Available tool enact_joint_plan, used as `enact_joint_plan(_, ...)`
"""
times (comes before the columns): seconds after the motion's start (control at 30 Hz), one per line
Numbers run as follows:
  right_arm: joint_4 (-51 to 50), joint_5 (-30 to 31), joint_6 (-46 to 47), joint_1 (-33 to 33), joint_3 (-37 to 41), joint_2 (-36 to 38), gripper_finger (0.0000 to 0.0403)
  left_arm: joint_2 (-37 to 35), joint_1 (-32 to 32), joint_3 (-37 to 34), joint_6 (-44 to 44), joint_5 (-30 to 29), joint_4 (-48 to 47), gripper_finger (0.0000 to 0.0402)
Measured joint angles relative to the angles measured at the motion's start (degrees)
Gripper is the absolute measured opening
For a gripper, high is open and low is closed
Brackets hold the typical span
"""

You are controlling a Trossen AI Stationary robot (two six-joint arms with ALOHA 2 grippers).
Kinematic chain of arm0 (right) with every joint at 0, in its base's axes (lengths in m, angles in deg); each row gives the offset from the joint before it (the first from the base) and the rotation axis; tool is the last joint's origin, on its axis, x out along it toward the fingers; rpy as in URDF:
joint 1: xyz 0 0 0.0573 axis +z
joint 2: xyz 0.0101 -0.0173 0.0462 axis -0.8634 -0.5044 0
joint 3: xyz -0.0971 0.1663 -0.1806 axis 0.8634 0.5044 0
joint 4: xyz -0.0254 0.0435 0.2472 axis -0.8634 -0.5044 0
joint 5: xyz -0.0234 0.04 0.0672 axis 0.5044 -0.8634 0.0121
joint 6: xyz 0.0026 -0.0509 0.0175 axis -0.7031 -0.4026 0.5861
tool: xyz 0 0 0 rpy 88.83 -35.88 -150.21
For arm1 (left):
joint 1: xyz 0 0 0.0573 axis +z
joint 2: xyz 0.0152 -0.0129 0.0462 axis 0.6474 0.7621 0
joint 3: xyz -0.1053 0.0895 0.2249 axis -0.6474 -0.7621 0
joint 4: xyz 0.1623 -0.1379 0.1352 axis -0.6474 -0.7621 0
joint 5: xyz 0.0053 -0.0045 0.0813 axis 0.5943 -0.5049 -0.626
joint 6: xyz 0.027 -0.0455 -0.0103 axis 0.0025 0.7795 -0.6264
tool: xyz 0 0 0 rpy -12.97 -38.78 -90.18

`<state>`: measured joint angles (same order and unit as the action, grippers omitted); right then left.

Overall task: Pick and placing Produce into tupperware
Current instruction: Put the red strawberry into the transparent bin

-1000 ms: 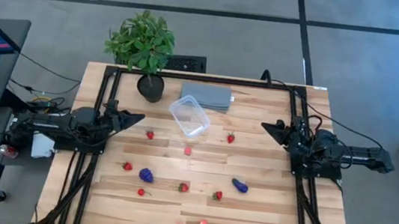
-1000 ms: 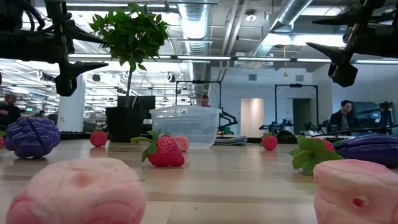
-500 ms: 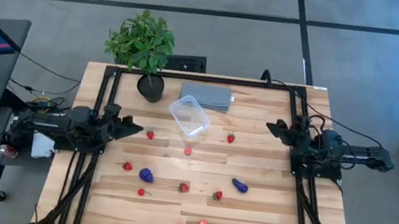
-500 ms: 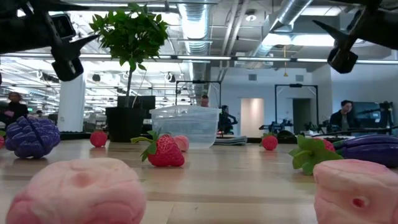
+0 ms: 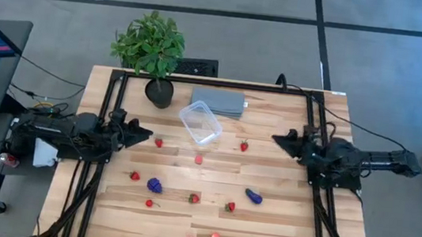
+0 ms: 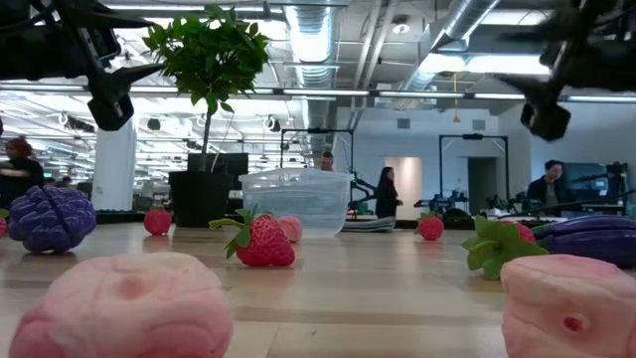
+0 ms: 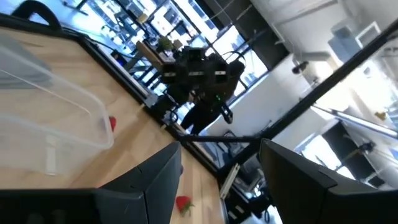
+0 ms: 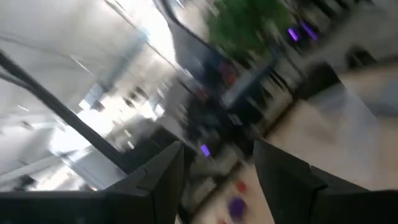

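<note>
The whole tabletop (image 5: 272,141) is viewed from directly overhead, while a second camera at surface level faces across it into the room. The clear tupperware (image 5: 200,123) is shared by both views, and wrist cameras are tilted upward.

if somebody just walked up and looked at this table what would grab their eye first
Probably the red strawberries and two purple pieces scattered over the near half of the wooden table. Next, the empty clear tupperware toward the back, to the right of the leafy potted plant and just in front of a grey slab.
</note>
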<state>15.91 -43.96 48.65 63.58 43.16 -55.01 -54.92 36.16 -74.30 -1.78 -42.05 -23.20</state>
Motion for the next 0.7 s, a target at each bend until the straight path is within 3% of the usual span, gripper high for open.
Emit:
enact_joint_plan(0.13,-3.1,0.4,-1.1,2.3,-2.4,-5.0,0.0206,0.0,0.0,0.2,0.8,2.6,-3.9,0.021)
enact_joint_plan(0.3,-8.9,1.3,-7.9,4.0,-10.3,-13.4,0.0179,2.1,-0.5,5.2,-0.7,3.2,-17.3,0.021)
enact_joint_plan(0.63,-20.6,1.7,-12.6,4.0,-20.8,-23.8,0.0138,18.0,-3.1,20.0,-22.2,-8.6,-42.4,0.021)
enact_joint_plan(0.7,-22.5,1.7,-12.6,4.0,-21.7,-24.4,0.0135,22.6,-3.1,20.7,-22.2,-10.8,-43.3,0.021)
